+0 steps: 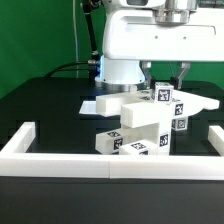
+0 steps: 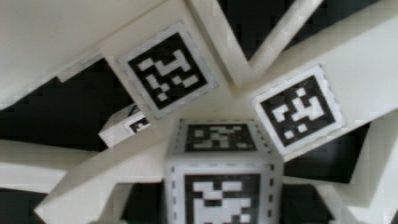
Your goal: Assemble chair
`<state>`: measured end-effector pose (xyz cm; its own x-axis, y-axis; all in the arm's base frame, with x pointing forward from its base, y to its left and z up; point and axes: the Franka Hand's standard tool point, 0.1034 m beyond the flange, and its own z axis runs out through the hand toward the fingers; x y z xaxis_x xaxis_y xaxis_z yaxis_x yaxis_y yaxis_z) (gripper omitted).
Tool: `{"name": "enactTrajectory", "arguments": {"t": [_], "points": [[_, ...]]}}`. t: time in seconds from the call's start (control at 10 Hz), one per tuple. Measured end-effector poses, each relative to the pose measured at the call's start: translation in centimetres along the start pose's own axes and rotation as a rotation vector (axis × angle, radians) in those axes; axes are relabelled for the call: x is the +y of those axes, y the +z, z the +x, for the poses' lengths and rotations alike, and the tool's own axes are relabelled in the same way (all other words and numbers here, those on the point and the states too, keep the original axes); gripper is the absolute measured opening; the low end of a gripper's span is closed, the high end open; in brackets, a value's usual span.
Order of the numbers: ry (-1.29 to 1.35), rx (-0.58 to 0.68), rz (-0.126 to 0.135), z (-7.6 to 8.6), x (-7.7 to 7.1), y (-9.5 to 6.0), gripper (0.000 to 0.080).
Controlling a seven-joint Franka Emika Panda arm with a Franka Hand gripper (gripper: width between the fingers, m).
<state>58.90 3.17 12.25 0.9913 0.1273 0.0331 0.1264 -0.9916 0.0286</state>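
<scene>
The step in hand appears to be taking hold of an upper piece of the chair, and doing it well depends on a square, centred grip. In the exterior view the two-finger gripper (image 1: 166, 78) hangs in the upper right of the frame. Its dark fingers (image 1: 149, 73) stand on either side of the top of the chair at a middling width. The pads press the plastic. The parts are joined into a chair lying on its side, so I judge that an off-centre squeeze would twist the piece or tip the chair. The pads should meet flat faces, not an edge or a tag corner, and any lift should go straight up and slowly.

Reading left to right in the exterior view, bare black tabletop (image 1: 40, 110) fills the left. The white blocky plastic chair parts with black-and-white square tags (image 1: 140, 120) sit in the centre and right of centre. They are flat panels and square posts joined together as one chair, with its legs sticking out to the left. A long low white border wall (image 1: 110, 158) runs along the lower frame, in front of them.

The wrist view shows the chair parts (image 2: 222, 170) close up and blurred: a tilted tagged panel, a square post with tags on two faces, and another tagged face.
</scene>
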Motion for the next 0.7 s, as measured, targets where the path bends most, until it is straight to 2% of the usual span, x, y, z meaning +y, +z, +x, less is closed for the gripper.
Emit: {"name": "enactTrajectory", "arguments": {"t": [0.2, 0.7], "points": [[0.074, -0.001, 0.000, 0.00, 0.03, 0.02, 0.0287], [0.585, 0.000, 0.001, 0.33, 0.52, 0.02, 0.0288]]}}
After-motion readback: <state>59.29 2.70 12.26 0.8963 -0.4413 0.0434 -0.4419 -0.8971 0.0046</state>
